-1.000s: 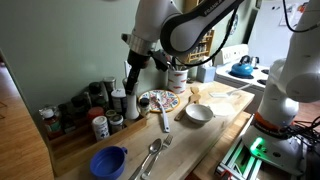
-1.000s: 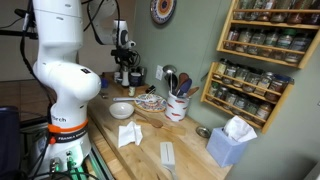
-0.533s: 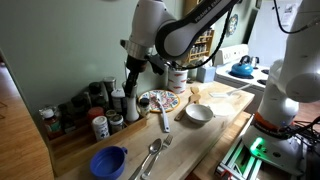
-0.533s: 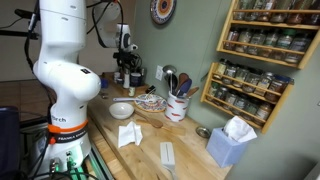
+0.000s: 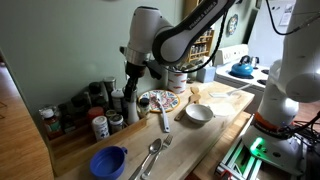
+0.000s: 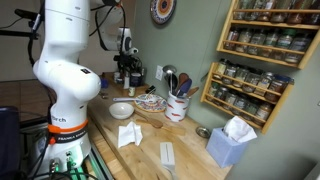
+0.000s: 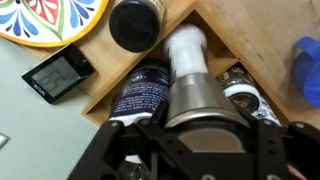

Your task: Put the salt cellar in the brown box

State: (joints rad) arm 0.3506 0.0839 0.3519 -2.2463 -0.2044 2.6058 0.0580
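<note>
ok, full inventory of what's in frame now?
salt cellar: one, white, grey top, among the jars
spice jars: several, dark, against the wall
red-lidded jar: one, before them
plate: one, multicoloured, mid-counter
white bowl: one, beside the plate
blue bowl: one, counter front
spoon and fork: one each, metal, by blue bowl
LCD device: one, black, near the plate
tissue box: one, blue, counter end
gripper: one, black, jaws astride the salt cellar; grip unclear

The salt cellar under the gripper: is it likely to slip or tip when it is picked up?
The salt cellar looks rigid, so it should keep its shape in the gripper. Its smooth rounded grey top may be slippery. Being tall and slim, it could tip if pushed sideways, though the dark jar close beside it might stop it.
</note>
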